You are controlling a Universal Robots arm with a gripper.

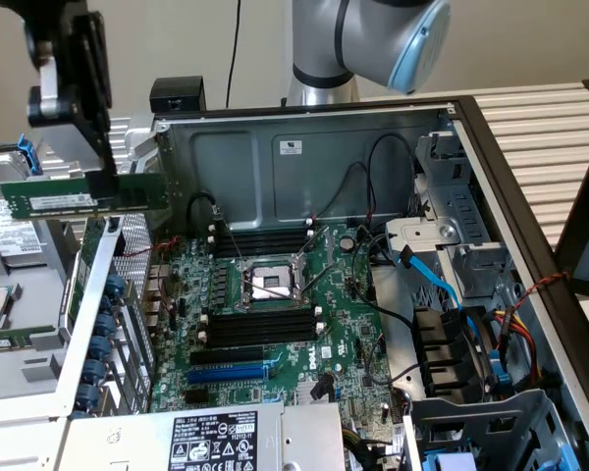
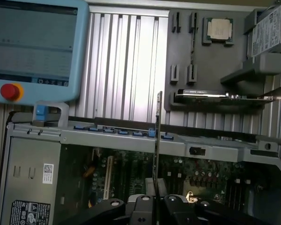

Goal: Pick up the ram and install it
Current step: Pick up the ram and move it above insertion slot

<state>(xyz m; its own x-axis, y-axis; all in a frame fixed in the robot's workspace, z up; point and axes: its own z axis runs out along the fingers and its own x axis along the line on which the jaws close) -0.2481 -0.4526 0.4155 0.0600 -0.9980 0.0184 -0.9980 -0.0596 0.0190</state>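
Over the case rim, at the exterior view's left: gripper clamped on the ram.
Stick held level, label side showing, clear of the open computer case; motherboard and its black memory slots lie well apart from it.

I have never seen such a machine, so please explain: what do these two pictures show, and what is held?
The grey machine is a robot arm. One picture comes from a camera standing off the arm; the other from a camera on its wrist, looking past the end effector. Below lies an open computer case with a green motherboard. The end effector is shut on the ram, a thin green memory stick, held in the air at the exterior view's left, over the case's side. It is not yet in the black memory slots.
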